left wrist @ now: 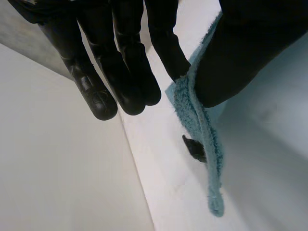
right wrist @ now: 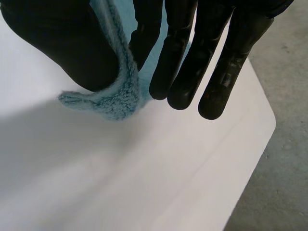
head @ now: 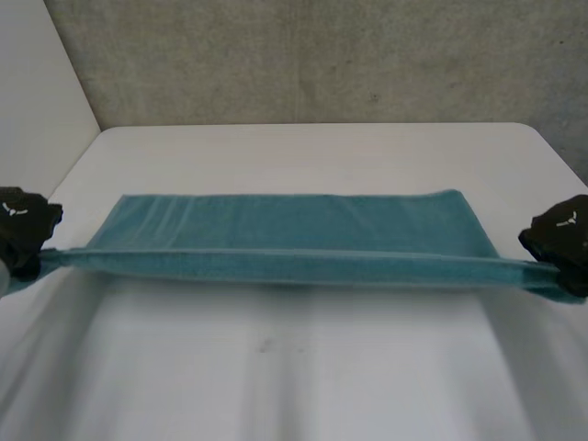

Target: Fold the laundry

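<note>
Left hand (left wrist: 120,72): pinching towel (head: 294,230) at its near left corner, thumb against finger.
Right hand (right wrist: 183,62): pinching towel's near right corner.
Towel: near edge stretched taut between hands, far edge probably resting on white surface (head: 303,377).

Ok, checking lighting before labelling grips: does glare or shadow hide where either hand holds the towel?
Head view: no glare on the table; the raised near edge of the towel casts a soft shadow. Left wrist view: the left hand pinches a corner, unobscured. Right wrist view: same for the right hand.
</note>
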Robot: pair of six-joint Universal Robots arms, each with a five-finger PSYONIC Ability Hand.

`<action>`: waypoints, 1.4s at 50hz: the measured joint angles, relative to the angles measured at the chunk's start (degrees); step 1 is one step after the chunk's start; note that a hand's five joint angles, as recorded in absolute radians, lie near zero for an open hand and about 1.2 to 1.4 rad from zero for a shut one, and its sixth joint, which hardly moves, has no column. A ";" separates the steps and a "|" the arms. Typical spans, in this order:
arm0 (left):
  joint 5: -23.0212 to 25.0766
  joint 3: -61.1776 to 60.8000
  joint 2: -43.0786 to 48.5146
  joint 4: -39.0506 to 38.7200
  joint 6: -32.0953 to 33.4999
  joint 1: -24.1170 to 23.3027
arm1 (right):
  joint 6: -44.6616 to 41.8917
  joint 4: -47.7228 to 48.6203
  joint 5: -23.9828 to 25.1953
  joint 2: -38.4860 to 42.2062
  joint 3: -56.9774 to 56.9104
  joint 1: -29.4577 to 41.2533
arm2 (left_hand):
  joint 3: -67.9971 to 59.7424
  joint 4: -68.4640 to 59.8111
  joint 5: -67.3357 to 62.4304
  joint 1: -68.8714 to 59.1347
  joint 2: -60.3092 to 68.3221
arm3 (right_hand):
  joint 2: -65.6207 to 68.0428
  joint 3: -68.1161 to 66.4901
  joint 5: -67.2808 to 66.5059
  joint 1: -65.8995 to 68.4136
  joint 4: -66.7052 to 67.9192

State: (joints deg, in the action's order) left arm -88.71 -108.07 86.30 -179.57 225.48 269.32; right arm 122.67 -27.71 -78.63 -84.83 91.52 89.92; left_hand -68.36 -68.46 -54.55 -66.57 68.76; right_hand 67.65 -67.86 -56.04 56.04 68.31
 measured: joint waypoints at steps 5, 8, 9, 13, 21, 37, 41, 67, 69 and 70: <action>3.48 -0.26 0.35 2.63 0.86 0.71 | -3.19 0.48 0.04 0.82 1.52 -0.69 | -0.01 -0.01 0.00 0.00 0.01 | 0.00 0.00 -0.05 0.00 0.00; 4.68 0.17 3.92 0.70 0.60 0.47 | -3.07 2.64 -0.41 3.92 1.32 -0.41 | -0.01 -0.01 0.00 0.00 0.01 | 0.00 0.00 -0.11 0.00 0.00; 4.98 0.67 6.06 -0.59 0.54 0.25 | -2.96 3.65 -0.71 5.54 1.00 -0.23 | -0.01 -0.01 0.00 0.00 0.02 | 0.00 0.00 -0.11 0.00 0.00; 4.93 3.67 13.25 -4.95 0.48 -1.08 | -2.59 6.48 -2.56 10.70 -1.32 0.73 | -0.01 -0.01 0.00 0.00 0.02 | 0.00 0.00 -0.11 0.00 0.00; 1.34 22.76 26.93 -13.96 0.28 -6.60 | -1.92 14.34 -13.12 22.59 -23.91 10.17 | -0.02 -0.02 0.00 0.00 0.03 | 0.11 -0.02 -0.11 0.00 0.00; -5.24 47.78 21.68 -37.30 -14.03 -9.33 | 14.53 48.03 -15.30 15.97 -43.46 14.74 | -0.04 -0.02 0.00 0.00 0.05 | 0.11 -0.22 -0.99 0.00 0.02; -5.39 43.60 21.11 -37.39 -15.50 -9.04 | 15.98 47.75 -13.72 13.58 -36.56 14.59 | -0.04 -0.03 0.00 0.00 0.07 | 0.11 -0.25 -1.03 0.00 0.03; -4.12 10.89 33.42 -38.30 -14.47 -8.72 | 15.73 45.17 -6.44 30.78 -10.12 13.98 | -0.09 -0.04 0.00 0.00 0.11 | 0.11 -0.25 -1.03 0.00 0.04; -4.14 9.54 32.44 -37.48 -14.16 -8.67 | 15.63 44.76 -6.48 30.59 -9.80 13.92 | -0.09 -0.04 0.00 0.00 0.11 | 0.11 -0.26 -1.03 0.00 0.04; -4.15 7.65 30.45 -35.83 -13.60 -8.47 | 15.03 42.11 -6.54 28.51 -8.45 13.37 | -0.09 -0.04 0.00 0.00 0.11 | 0.11 -0.25 -1.03 0.00 0.04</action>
State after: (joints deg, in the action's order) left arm -92.86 -100.42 116.75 -215.40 211.89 260.85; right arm 137.70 14.39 -85.17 -56.32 83.07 103.29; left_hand -68.45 -68.49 -54.55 -66.57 68.86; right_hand 67.76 -68.10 -57.07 56.04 68.35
